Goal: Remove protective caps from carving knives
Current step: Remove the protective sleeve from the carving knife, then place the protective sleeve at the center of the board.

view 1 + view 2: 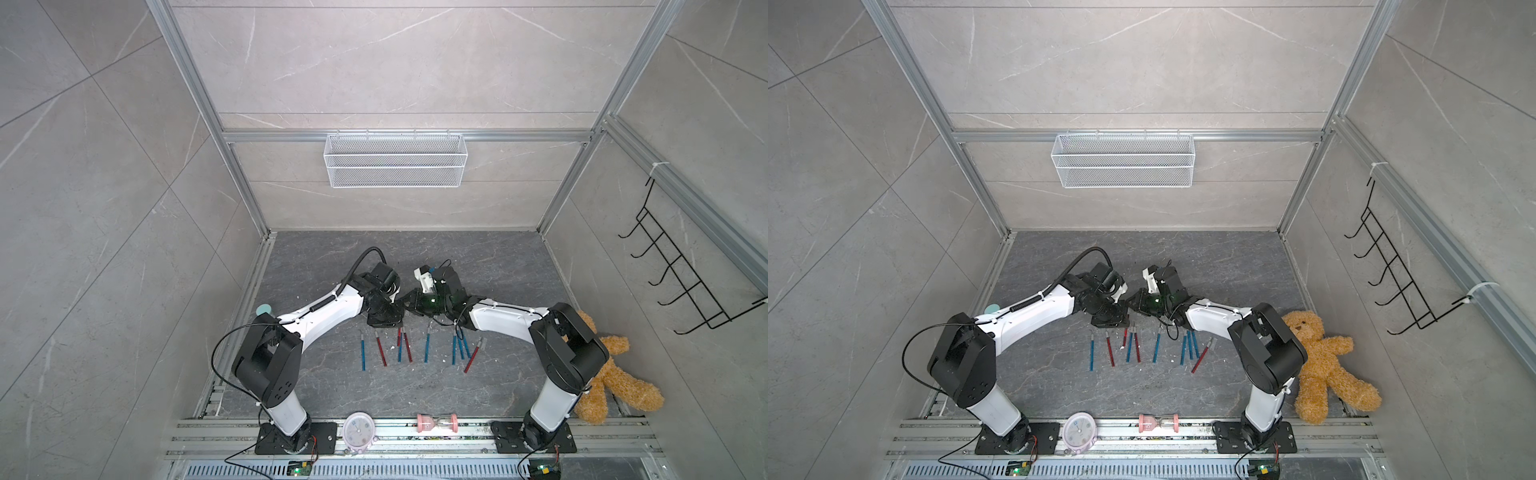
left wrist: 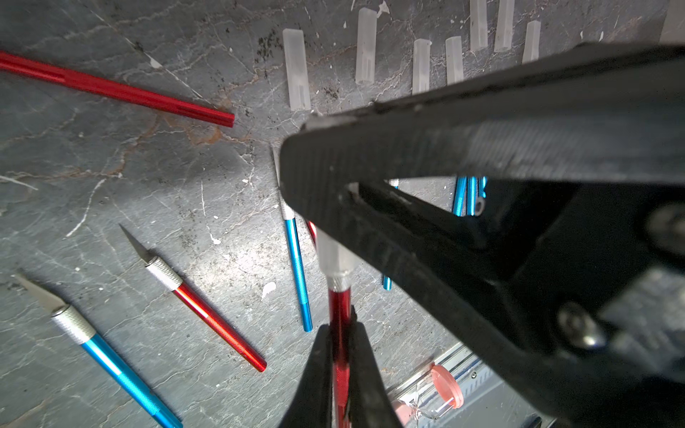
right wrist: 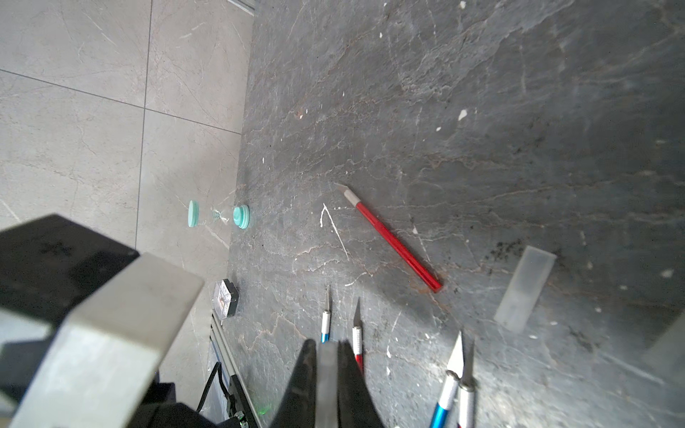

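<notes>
Both grippers meet above the middle of the table in both top views, my left gripper [image 1: 397,306] facing my right gripper [image 1: 412,303]. The left gripper [image 2: 339,326] is shut on the red handle of a carving knife [image 2: 340,307]. That knife's tip wears a translucent protective cap [image 2: 333,255]. My right gripper [image 3: 326,344] is shut on this cap [image 3: 327,367], and its black fingers [image 2: 370,148] loom large in the left wrist view. Several bare carving knives [image 1: 405,345] lie in a row on the table. Several loose caps [image 2: 296,70] lie in a line beyond them.
One red knife [image 3: 393,237] lies apart from the row, and a loose cap [image 3: 524,287] lies near it. A teddy bear [image 1: 615,374] lies by the right arm's base. A clock [image 1: 358,432] and a pink hourglass [image 1: 437,422] sit on the front rail, a teal hourglass [image 1: 264,309] at the left edge.
</notes>
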`<action>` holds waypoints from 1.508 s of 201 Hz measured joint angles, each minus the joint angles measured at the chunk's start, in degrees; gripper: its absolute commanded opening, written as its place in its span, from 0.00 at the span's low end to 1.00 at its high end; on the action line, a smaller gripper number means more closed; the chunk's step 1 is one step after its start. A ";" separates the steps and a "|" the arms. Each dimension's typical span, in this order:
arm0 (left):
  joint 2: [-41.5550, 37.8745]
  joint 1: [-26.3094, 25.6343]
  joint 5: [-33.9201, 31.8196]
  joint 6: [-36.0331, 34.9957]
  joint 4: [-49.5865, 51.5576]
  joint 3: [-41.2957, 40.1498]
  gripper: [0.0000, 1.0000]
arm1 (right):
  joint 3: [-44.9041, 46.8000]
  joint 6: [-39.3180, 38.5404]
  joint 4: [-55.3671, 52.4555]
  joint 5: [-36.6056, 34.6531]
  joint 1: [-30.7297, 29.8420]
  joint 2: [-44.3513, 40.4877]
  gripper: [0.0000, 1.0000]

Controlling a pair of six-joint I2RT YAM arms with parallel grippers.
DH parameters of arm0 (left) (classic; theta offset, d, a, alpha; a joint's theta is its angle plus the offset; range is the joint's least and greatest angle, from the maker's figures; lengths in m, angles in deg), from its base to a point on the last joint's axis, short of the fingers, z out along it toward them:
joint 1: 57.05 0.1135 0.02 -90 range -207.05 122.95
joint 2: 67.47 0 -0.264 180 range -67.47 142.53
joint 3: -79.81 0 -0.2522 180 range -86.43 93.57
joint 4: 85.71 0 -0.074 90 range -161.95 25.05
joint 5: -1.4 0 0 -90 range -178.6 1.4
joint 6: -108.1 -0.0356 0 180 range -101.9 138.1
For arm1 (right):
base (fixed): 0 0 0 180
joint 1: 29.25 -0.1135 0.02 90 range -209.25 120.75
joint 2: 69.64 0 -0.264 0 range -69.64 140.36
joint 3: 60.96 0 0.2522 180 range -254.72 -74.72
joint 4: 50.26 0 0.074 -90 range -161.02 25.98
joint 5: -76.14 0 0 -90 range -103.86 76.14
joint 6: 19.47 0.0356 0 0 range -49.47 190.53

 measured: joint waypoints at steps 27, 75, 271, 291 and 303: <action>-0.37 0.00 0.00 -0.02 -0.28 -0.39 0.09 | 0.00 0.20 -0.02 -0.02 0.02 -0.13 0.08; -1.11 -0.04 0.26 -0.02 -1.18 -0.70 0.09 | 0.00 0.61 0.04 -0.61 0.57 -0.96 0.07; -4.46 0.96 -1.36 -0.09 2.08 -4.17 0.09 | 8.15 -6.25 -14.29 -5.46 10.58 -14.25 0.10; -5.44 2.84 -1.33 -0.09 2.12 -5.57 0.09 | 11.65 -8.31 -18.49 -6.75 10.58 -16.59 0.13; -5.95 4.11 -1.33 -0.11 2.19 -6.49 0.09 | 13.77 -9.07 -20.39 -7.50 10.58 -17.59 0.13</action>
